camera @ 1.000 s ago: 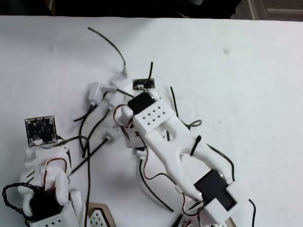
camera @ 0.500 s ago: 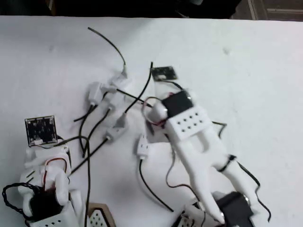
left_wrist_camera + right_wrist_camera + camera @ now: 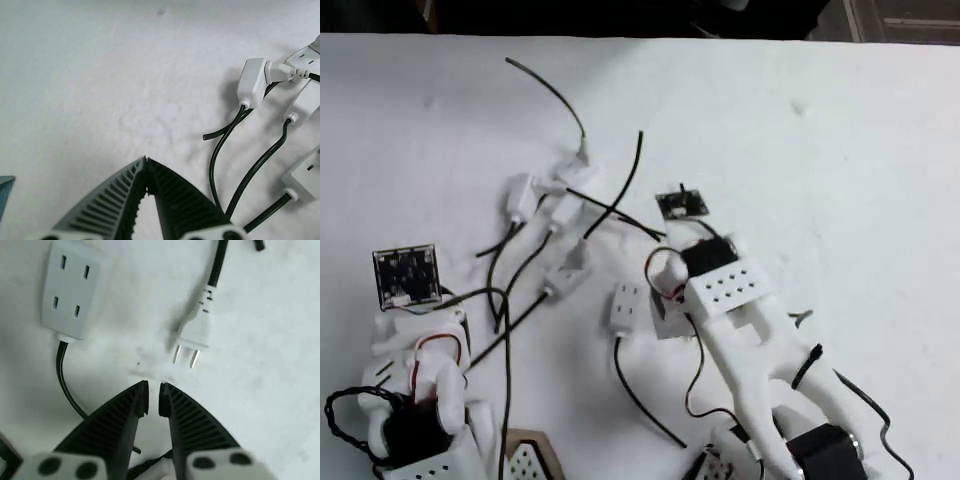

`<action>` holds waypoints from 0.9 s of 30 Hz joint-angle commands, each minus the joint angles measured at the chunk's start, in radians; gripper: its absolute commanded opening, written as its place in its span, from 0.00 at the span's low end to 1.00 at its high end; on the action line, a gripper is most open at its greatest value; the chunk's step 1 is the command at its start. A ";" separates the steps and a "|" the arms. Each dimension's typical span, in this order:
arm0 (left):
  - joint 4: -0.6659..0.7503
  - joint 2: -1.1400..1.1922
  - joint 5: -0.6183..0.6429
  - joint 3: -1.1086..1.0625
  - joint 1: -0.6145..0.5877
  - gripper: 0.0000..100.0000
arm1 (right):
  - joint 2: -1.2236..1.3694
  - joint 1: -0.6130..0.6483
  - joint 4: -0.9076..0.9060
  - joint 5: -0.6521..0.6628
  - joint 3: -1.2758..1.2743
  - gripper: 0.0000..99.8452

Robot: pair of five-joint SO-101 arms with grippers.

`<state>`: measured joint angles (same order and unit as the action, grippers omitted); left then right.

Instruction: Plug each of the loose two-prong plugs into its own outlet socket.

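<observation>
I have the two-prong plug (image 3: 194,335) lying flat on the counter (image 3: 280,390) just ahead of my right hand (image 3: 154,386). Its two prongs point back toward the fingertips, close to them but not touching. The plug's black lead (image 3: 218,265) runs away from the hand. The white outlet block (image 3: 70,287) sits farther out than the plug and off to the other side. Its four slots face up and its own black cord (image 3: 62,375) trails back past the hand. Bare counter separates plug and block.

The right hand is barely parted, with a thin slit between the tips, and it grips nothing. It hangs low over the counter and points down at the gap between plug and block. From the high view, the right arm (image 3: 760,340) stretches from the near edge in toward the middle of the counter. The outlet block (image 3: 628,305) lies just beside its wrist end.

My left hand (image 3: 146,165) is closed with its tips pressed together and is empty, aimed over bare counter. Several white blocks (image 3: 251,82) on black leads (image 3: 220,155) lie well off to one side of it. One has a white plug body (image 3: 286,72) against its end, though I cannot tell whether it is seated. The left arm (image 3: 420,390) sits folded at the near left corner.
</observation>
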<state>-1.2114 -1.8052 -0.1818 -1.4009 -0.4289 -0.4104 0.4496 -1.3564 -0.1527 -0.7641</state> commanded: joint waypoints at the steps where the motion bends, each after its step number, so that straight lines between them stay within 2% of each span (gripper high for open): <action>1: 0.023 -0.002 0.011 0.002 0.001 0.03 | -0.031 -0.091 0.079 0.107 -0.006 0.07; 4: 0.023 -0.002 0.011 0.002 0.001 0.03 | -0.031 -0.166 0.082 0.184 -0.008 0.13; 8: 0.032 -0.002 0.011 0.000 0.001 0.03 | -0.024 -0.223 0.088 0.239 -0.014 0.13; 17: 0.040 -0.002 0.011 -0.003 0.001 0.03 | 0.228 -0.226 0.223 0.236 0.017 0.14; 27: 0.040 -0.002 0.011 -0.003 0.001 0.03 | 0.403 -0.220 0.229 0.232 0.115 0.13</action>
<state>-1.1945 -1.8052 -0.1818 -1.4024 -0.4289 -0.0437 0.2302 -1.1446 0.0760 -0.6859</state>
